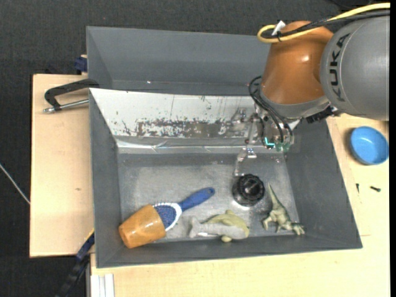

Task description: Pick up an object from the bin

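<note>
The gripper (pixel 265 142) is hovering at 1 o'clock of the black round thing (pixel 249 189) — probably lining up above it; open or clenched, I cannot tell

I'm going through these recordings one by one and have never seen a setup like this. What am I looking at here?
A single camera looks down into a grey metal bin from above and slightly to one side. The big grey and orange machine at the upper right is a robot arm meant to pick one thing out. Its gripper hangs over the bin's right part, just above a round black knob-like thing. I cannot make out anything in its grip. Along the near wall lie an orange cup on its side, a blue-handled brush, a pale floppy toy and an olive toy dinosaur.
</note>
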